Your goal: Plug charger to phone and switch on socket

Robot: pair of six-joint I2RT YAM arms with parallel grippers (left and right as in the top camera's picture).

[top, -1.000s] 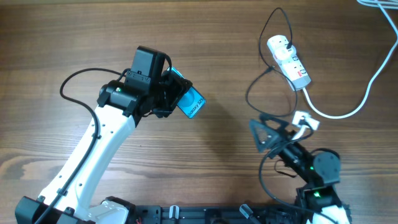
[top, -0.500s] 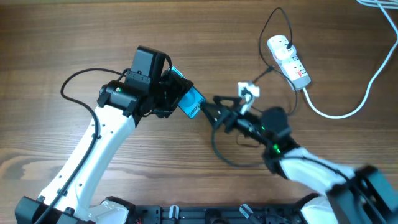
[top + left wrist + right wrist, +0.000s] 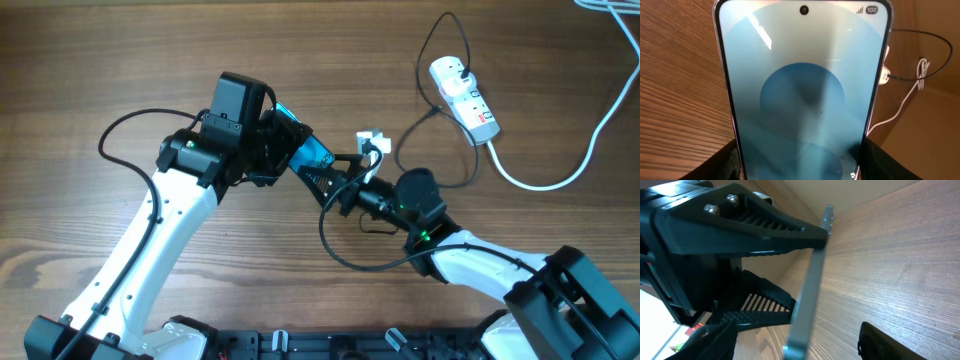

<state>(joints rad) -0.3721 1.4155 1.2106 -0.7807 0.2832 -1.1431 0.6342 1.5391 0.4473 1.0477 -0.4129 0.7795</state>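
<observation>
My left gripper point(image 3: 287, 157) is shut on the phone point(image 3: 311, 156) and holds it above the table, tilted, cyan screen up. In the left wrist view the phone point(image 3: 805, 90) fills the frame between my fingers point(image 3: 802, 167). My right gripper point(image 3: 329, 178) is open at the phone's free end. In the right wrist view the phone point(image 3: 809, 292) stands edge-on between my spread fingers point(image 3: 800, 342), which hold nothing. The socket point(image 3: 465, 97) lies at the back right. The charger's thin black cable point(image 3: 418, 122) curls beside it. Its connector tip is hidden.
The socket's thick white cord point(image 3: 590, 140) runs off the right edge. A small white piece point(image 3: 373, 143) sits by my right wrist. A black cable loop point(image 3: 335, 245) hangs under my right arm. The left arm stretches from the front left.
My right arm has swung from the front right to the left, up to the phone. The left arm and the phone have stayed put.
</observation>
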